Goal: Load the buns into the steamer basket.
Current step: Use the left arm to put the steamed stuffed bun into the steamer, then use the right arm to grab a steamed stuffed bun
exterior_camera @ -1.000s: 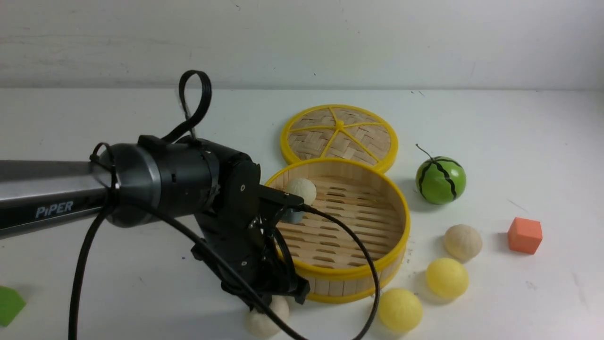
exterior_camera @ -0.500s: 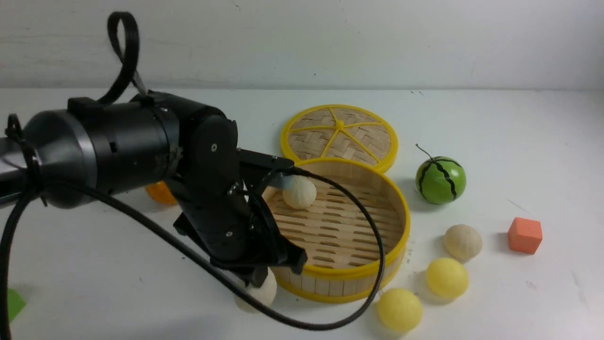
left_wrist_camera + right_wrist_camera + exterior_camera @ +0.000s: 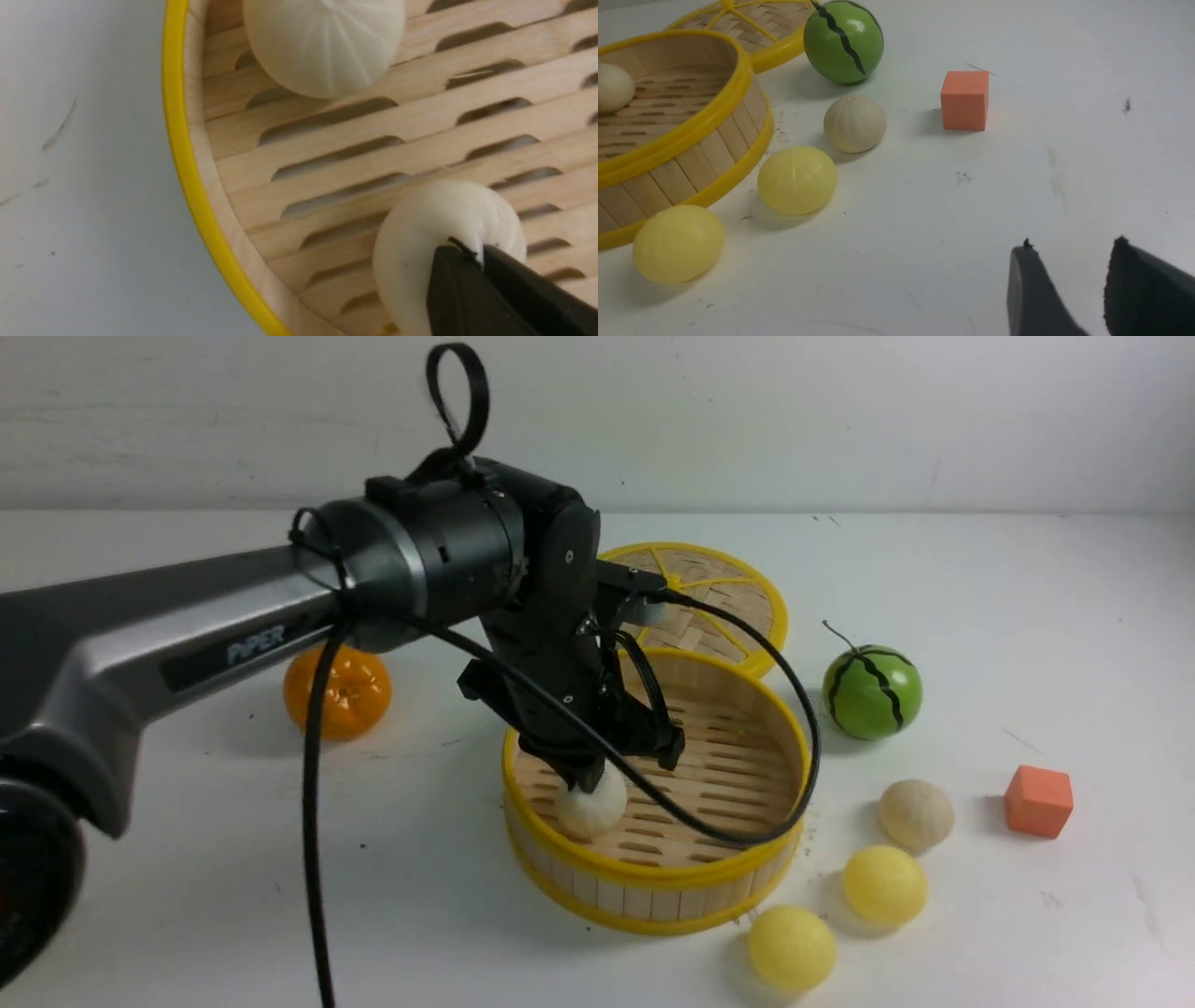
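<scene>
One white worktop point(image 3: 187, 896) carries everything. The left arm point(image 3: 233, 625) reaches from the left edge of the front frame to the centre, over the steamer basket point(image 3: 653, 873), which sits centre, slightly low.

Risk first. The left gripper point(image 3: 477, 255) is clamped tight on only a pinch of skin of the held bun point(image 3: 590, 807). We judge the soft skin could cling to the pads on release, and the bun could be dragged up or rolled against the wall. A careless lift could also catch the yellow rim and shove the basket into the buns lying close by. The cable loop hangs low across the rim, another likely snag.

Basket contents: two pleated buns. The held bun is low at the basket's front left; we cannot tell if it touches the slats. A second bun point(image 3: 322, 46) rests on the slats apart from it, hidden behind the gripper in the front view.

The lid point(image 3: 738, 607) lies flat behind the basket, upper centre, with nothing on it. The orange point(image 3: 338, 693) is left of centre and the watermelon ball point(image 3: 871, 693) is right of the basket.

We count three not yet in, lower right: off-white bun point(image 3: 915, 814), yellow bun point(image 3: 884, 885), and lower yellow bun point(image 3: 791, 947) near the basket wall. The cube point(image 3: 1038, 801) is far right.

The right gripper point(image 3: 1071, 252) has its jaws apart with nothing between them, over bare worktop.
</scene>
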You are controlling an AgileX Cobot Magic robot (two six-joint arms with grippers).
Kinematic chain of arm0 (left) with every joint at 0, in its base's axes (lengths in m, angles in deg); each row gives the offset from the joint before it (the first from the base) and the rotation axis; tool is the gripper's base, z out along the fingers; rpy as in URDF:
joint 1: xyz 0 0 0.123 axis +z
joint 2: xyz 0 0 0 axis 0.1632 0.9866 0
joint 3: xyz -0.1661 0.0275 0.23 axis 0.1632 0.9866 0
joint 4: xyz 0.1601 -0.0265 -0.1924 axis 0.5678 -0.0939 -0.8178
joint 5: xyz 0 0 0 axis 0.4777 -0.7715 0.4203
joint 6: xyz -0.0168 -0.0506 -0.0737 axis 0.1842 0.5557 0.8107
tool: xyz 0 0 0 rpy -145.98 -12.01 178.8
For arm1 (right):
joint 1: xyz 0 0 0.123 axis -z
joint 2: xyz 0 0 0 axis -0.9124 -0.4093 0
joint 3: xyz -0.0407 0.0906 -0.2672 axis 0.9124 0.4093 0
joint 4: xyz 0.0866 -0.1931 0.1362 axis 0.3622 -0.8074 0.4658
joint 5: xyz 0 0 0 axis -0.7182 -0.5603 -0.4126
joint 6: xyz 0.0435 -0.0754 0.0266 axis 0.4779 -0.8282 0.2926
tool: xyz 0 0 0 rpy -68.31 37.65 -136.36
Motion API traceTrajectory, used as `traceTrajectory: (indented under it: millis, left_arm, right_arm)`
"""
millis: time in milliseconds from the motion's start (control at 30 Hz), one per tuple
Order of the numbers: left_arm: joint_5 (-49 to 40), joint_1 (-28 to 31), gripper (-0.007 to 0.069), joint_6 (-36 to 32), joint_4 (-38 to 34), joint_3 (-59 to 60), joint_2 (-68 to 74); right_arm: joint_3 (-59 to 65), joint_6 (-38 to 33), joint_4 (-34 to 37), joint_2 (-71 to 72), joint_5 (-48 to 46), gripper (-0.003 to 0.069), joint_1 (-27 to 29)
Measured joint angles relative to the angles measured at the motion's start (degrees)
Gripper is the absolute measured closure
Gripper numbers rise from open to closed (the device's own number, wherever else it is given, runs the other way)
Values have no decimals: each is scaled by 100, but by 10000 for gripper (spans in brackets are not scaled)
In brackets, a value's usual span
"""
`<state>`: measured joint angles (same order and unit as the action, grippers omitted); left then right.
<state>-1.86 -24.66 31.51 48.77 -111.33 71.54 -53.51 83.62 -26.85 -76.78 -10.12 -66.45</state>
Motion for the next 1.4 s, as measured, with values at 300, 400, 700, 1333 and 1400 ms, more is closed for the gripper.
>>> traceTrajectory:
  millis: [300,400,700,1333,1400]
  left_arm:
    - [-466,0,270,164,217,-560,226]
    - [-994,-8,169,237,181,-849,112]
    - [-1516,-67,564,328,108,-572,-1833]
    - [3308,-67,638,355,-312,6750,-8792]
    - [3801,-67,638,361,-447,7404,-9264]
  right_arm:
    - [0,0,0,0,0,419,0]
    - [0,0,0,0,0,419,0]
    - [0,0,0,0,0,419,0]
    - [0,0,-143,0,5,419,0]
    - [0,0,-327,0,5,419,0]
